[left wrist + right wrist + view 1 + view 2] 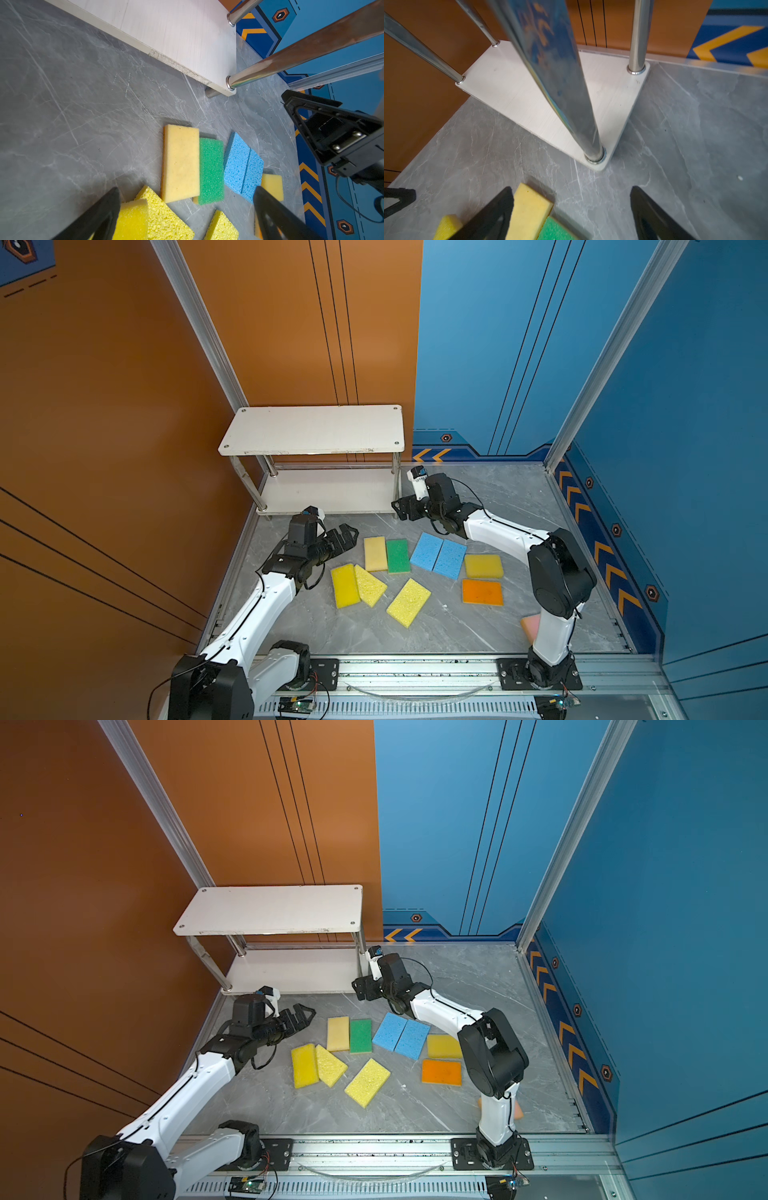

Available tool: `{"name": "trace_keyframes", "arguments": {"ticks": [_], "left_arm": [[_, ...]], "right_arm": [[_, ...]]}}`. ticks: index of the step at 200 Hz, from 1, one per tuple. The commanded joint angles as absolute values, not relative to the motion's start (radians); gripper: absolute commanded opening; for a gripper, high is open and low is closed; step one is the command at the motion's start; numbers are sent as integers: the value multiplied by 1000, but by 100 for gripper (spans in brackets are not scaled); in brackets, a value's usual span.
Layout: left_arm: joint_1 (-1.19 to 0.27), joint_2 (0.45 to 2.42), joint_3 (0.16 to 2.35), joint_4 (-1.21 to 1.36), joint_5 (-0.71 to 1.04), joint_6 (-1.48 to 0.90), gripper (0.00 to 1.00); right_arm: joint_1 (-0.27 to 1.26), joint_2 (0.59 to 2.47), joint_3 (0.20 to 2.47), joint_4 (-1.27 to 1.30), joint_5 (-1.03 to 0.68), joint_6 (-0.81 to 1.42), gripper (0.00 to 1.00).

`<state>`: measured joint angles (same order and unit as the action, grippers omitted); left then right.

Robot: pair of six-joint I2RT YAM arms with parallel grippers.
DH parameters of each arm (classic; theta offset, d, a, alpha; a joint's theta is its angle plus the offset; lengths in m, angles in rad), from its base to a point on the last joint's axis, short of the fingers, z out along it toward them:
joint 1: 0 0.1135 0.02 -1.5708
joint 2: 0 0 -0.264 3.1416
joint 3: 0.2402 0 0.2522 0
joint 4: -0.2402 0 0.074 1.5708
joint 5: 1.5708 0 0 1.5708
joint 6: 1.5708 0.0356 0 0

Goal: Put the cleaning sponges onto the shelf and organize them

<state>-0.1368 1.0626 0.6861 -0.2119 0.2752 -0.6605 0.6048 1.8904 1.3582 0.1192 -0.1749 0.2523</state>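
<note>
The cleaning sponges [408, 602] are spread flat on the grey desk [457, 630] in the lower middle of both top views, with the white shelf [311, 429] stood behind them, left of centre. The left fingers [110, 203] are held wide open left of the beige sponge [375, 553], gripping nothing; the right fingers [640, 199] are spread open, empty, beside the shelf's right front post [585, 133].

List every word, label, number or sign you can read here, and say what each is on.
No readable words or numbers anywhere.
Orange chevron arrows: sign on the blue wall trim, no text.
Hexagon emblems: same trim, nothing legible inside.
Cleaning sponges and shelf: no print visible.
Dark patch on the right wrist camera: too small to read.
</note>
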Motion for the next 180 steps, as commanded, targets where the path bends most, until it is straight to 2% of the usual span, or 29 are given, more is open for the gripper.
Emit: {"name": "trace_keyframes", "arguments": {"ticks": [1, 14, 60, 84, 148, 180], "left_arm": [[-99, 1064, 670, -142, 310, -676, 100], [-83, 1072, 668, -130, 333, -678, 100], [-56, 1077, 645, -123, 376, -669, 100], [-40, 1061, 638, -135, 392, -663, 100], [-10, 1031, 621, -153, 414, -656, 100], [2, 1018, 615, -166, 418, -652, 99]], "right_arm": [[605, 1923, 1380, 285, -149, 217, 75], [606, 1940, 1380, 337, -119, 227, 69], [611, 1994, 1365, 526, -41, 252, 60], [619, 2012, 1360, 604, 2, 255, 50], [639, 2035, 1396, 623, 57, 236, 43], [642, 2030, 1389, 634, 88, 236, 29]]}}
